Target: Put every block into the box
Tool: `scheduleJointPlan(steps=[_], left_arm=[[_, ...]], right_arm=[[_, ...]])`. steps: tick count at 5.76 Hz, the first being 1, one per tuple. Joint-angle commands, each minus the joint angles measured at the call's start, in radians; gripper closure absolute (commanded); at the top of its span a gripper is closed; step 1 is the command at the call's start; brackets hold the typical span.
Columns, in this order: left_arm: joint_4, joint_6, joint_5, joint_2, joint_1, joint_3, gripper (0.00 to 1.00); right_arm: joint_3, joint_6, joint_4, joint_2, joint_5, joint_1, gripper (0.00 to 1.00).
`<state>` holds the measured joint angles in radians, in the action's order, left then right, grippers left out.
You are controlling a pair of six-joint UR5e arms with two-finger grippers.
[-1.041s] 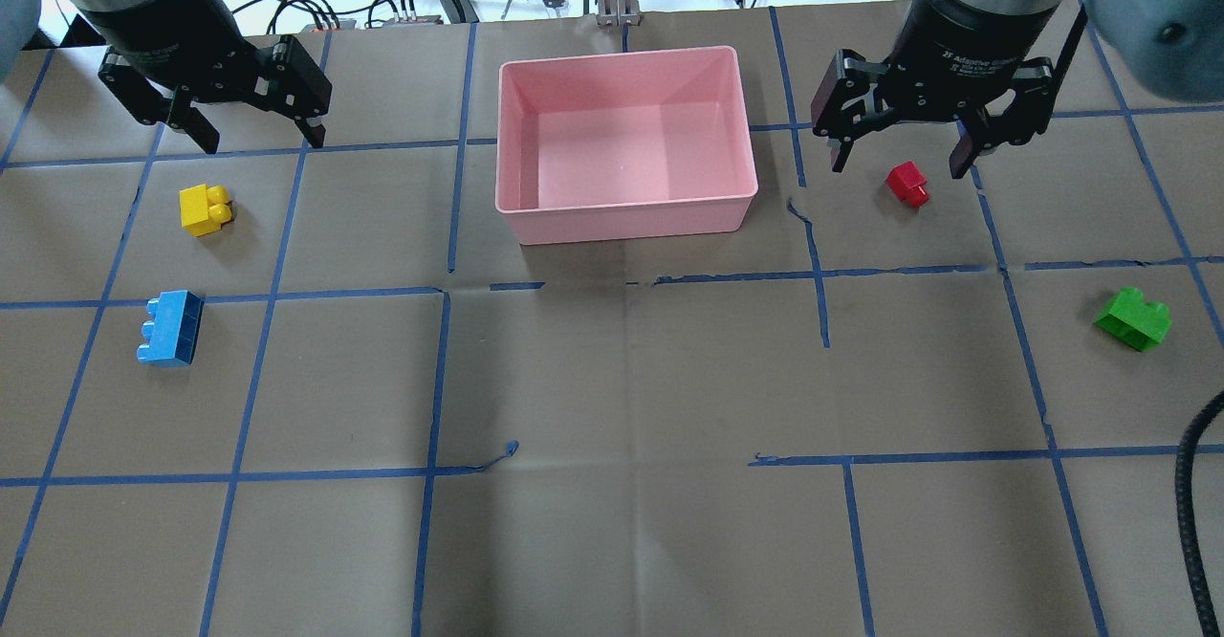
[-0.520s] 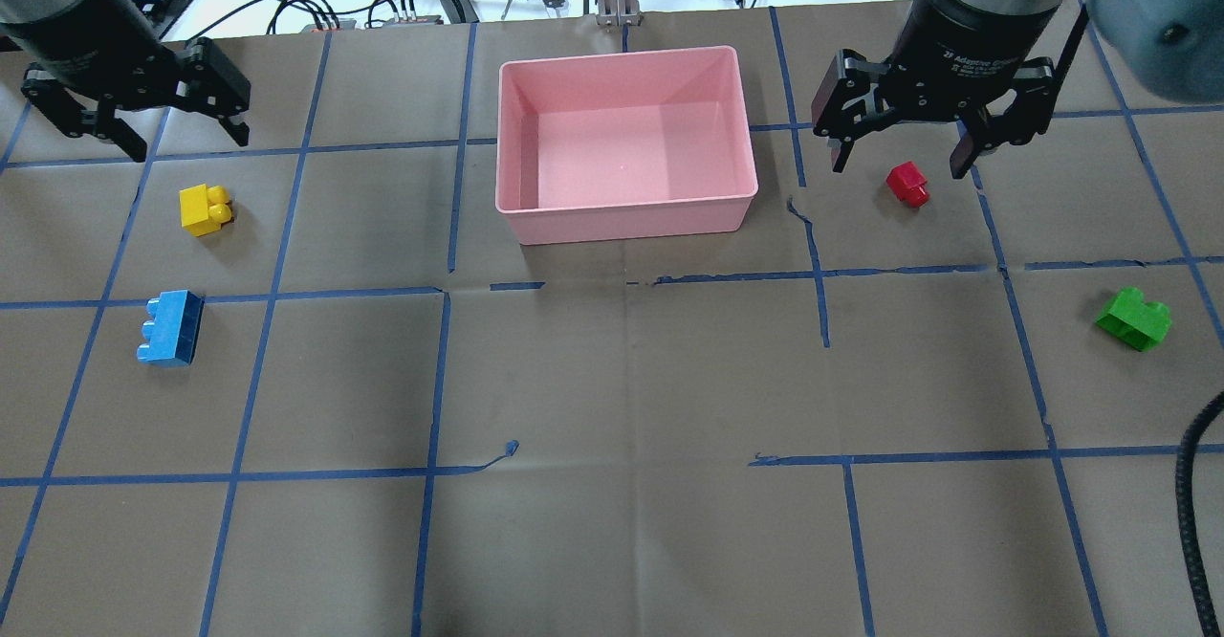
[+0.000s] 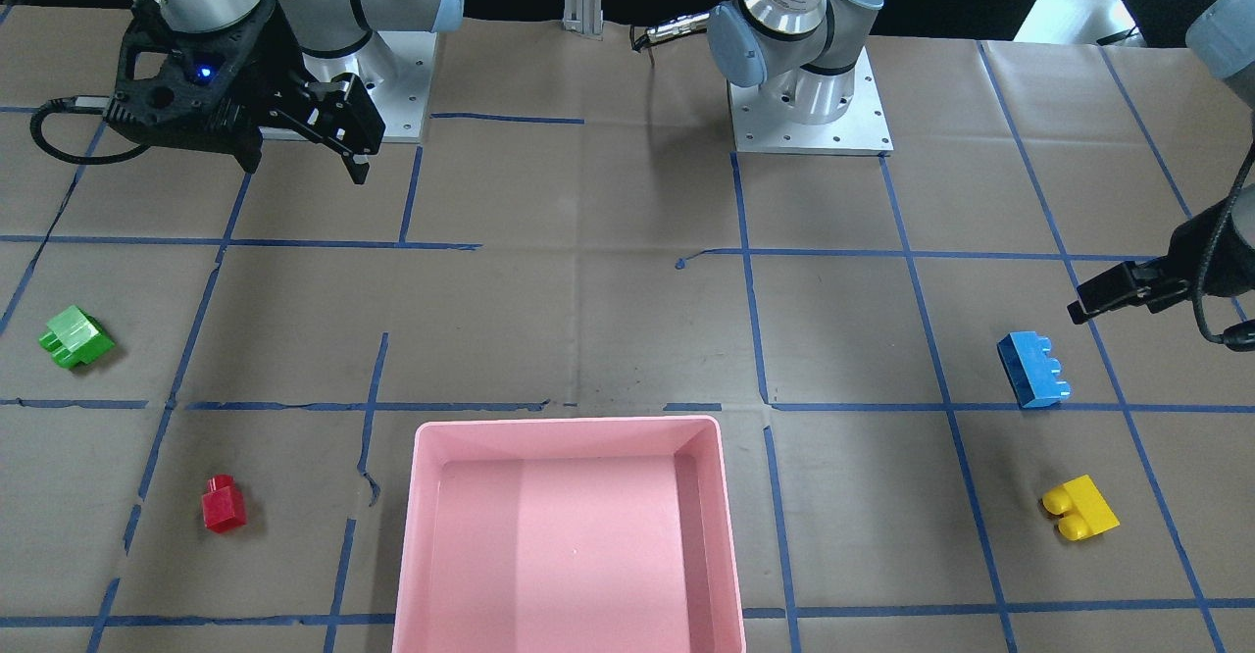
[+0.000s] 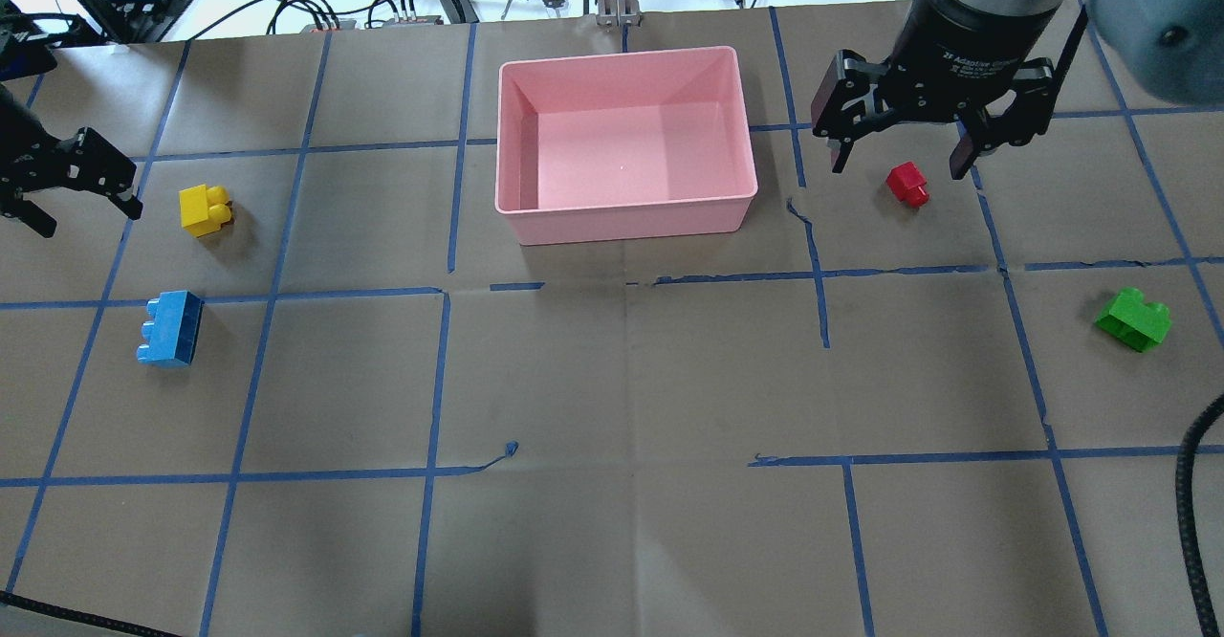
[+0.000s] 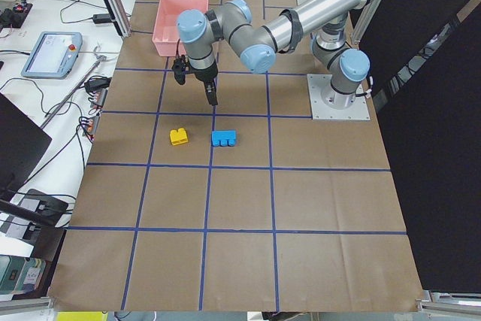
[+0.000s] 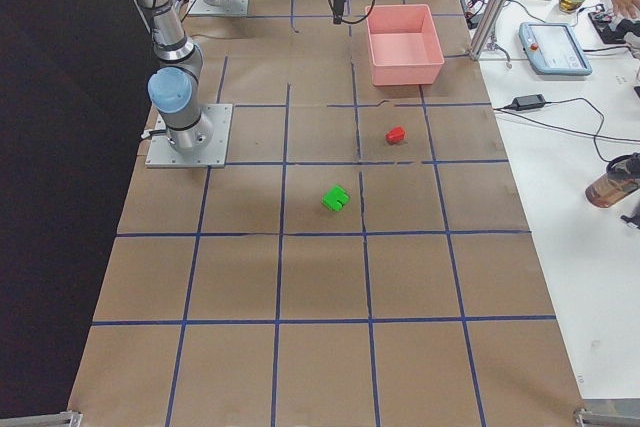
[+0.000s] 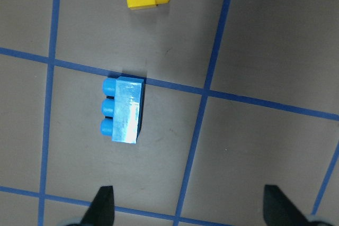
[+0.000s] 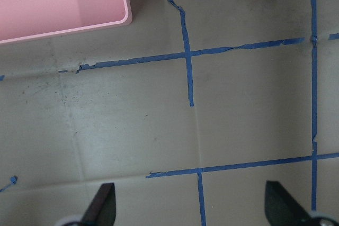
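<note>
Counting nothing in the box [image 4: 626,205] yet: we see yellow block [image 4: 204,208], blue block [image 4: 170,328], red block [image 4: 907,184], green block [image 4: 1133,318] all out on the tabletop [image 4: 622,379]; left gripper [image 4: 88,218] and right gripper [image 4: 899,168] gape empty.

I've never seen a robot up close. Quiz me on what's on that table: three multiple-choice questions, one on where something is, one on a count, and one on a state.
1. Where is the red block?
A) inside the pink box
B) on the table, beside the box
C) stacked on another block

2. How many blocks are there?
A) two
B) four
C) six

3. The box is:
A) empty
B) half full
C) covered by a lid

Answers:
1 B: the red block sits on the brown paper, apart from the box's wall.
2 B: there is a yellow block, a blue block, a green block and the red one.
3 A: the box's pink floor shows bare.
</note>
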<state>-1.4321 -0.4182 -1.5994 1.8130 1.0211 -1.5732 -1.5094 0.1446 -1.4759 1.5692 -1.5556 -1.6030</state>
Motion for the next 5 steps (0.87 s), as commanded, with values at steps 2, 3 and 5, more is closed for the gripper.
scheduleJointPlan(steps=[2, 3, 5], left_arm=[[0.244, -0.177, 0.012, -0.001, -0.081, -0.2, 0.01], [0.34, -0.254, 0.007, 0.029, -0.093, -0.238, 0.01], [0.504, -0.26, 0.004, 0.102, -0.093, -0.31, 0.01]], right_arm=[[-0.005, -0.079, -0.012, -0.012, -0.014, 0.02, 0.0], [-0.005, -0.167, -0.021, -0.015, -0.015, 0.094, 0.0], [-0.003, -0.614, -0.024, -0.054, -0.014, 0.374, 0.0]])
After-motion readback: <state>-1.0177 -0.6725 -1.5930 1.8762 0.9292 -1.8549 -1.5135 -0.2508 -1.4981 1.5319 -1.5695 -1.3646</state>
